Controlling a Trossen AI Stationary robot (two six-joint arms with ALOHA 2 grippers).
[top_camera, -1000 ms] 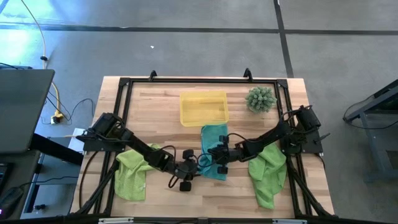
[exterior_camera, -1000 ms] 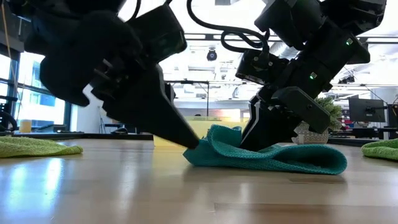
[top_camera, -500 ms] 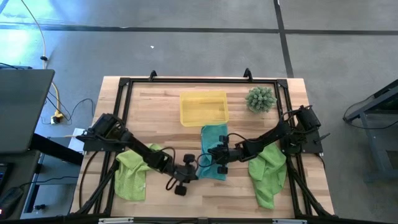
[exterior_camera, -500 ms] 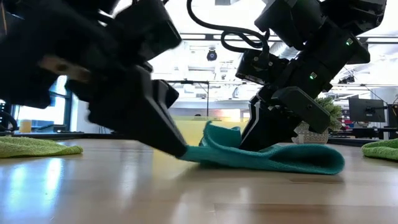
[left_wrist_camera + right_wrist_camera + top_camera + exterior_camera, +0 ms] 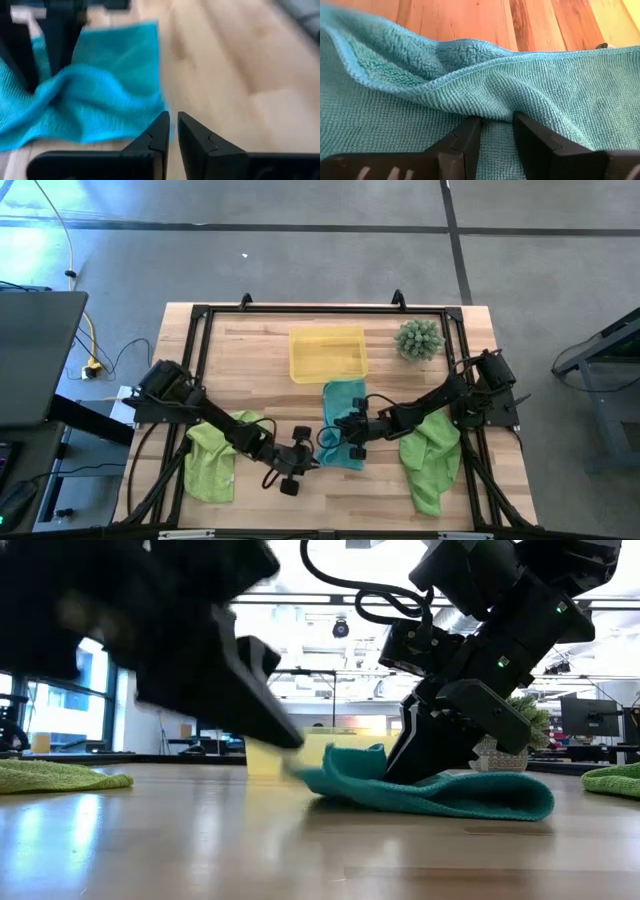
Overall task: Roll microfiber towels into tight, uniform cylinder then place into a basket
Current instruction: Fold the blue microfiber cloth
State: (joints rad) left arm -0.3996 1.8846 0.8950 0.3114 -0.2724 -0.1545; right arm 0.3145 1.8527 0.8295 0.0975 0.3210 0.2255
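The teal towel (image 5: 345,420) lies flat on the wooden table just near of the yellow tray (image 5: 327,352), with a raised fold (image 5: 350,762) near its left end. My left gripper (image 5: 172,122) is shut at the towel's near-left corner, slightly off the table (image 5: 290,735). My right gripper (image 5: 496,131) comes down on the towel's middle (image 5: 425,765), part open on the cloth. Two lime-green towels lie crumpled on the table at the left (image 5: 212,458) and right (image 5: 430,458). My left gripper is just beside the teal towel's near-left corner (image 5: 161,111), coming level from the table's left. The corner is a little off the table; the rest lies on the wood. No cloth is between the fingers. My right gripper stands on the teal towel from above, slanting in from the table's right. A ridge of cloth (image 5: 495,112) lies just past the tips of its two fingers (image 5: 470,131). The towel lies on the table under them; one layer or several, I cannot tell.
A spiky green plant (image 5: 419,339) stands at the far right of the table. A black frame rail (image 5: 320,309) runs round the tabletop. Bare wood lies near of the teal towel (image 5: 340,495).
My left gripper has gone up a little off the wood. The teal towel's left end was drawn leftward and flatter, and now sits slightly raised. My right gripper has kept still on the towel.
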